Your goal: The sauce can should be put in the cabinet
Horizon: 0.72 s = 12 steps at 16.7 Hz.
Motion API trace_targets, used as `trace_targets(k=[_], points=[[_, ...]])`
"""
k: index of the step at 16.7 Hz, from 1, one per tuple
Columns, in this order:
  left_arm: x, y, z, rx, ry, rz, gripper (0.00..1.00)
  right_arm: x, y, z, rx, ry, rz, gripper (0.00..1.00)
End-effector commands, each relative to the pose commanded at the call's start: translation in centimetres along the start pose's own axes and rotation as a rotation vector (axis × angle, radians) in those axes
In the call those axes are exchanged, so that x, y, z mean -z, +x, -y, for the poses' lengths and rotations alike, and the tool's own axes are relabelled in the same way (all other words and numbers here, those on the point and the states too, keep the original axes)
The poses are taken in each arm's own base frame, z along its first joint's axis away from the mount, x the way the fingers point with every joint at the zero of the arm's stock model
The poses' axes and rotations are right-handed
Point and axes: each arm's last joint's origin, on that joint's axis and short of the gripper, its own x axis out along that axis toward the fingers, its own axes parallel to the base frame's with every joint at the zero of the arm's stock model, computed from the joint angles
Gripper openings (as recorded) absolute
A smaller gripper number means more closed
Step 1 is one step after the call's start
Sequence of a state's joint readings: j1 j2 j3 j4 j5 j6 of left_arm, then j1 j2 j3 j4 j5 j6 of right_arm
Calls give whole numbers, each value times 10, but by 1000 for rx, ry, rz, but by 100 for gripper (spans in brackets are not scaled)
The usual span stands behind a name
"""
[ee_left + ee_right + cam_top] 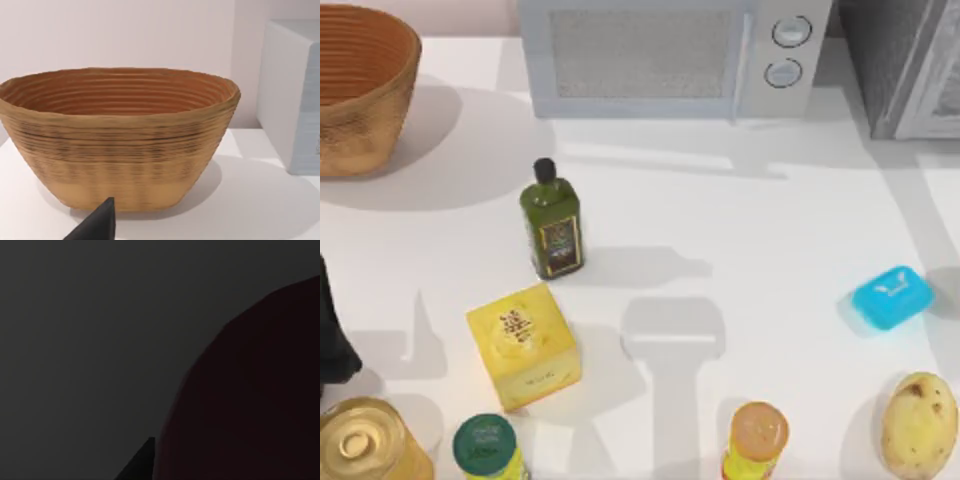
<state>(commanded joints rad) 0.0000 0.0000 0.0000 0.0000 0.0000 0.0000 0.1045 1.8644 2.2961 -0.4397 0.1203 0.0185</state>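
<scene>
Left arm (332, 340) parked at the left edge of the bench (770, 220) — cabinet (905, 65) at the far right corner.
The left tool (100, 225) faces the woven basket (120, 135), near the microwave (670, 55); apart or together, I cannot tell. The right wrist view is dark, so the right tool's state and the sauce can's place cannot be told — the cabinet's pale framed door sits beside the microwave.

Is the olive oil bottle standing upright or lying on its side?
Upright. In the top view the olive oil bottle stands on the table, black cap uppermost, casting a bottle-shaped shadow to the right.
</scene>
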Motion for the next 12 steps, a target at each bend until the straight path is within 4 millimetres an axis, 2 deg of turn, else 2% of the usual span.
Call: trace_targets(k=[4,12], points=[[0,0,0,0,0,0,100,0,1,1,2,0,0,0],[0,0,0,0,0,0,100,0,1,1,2,0,0,60]])
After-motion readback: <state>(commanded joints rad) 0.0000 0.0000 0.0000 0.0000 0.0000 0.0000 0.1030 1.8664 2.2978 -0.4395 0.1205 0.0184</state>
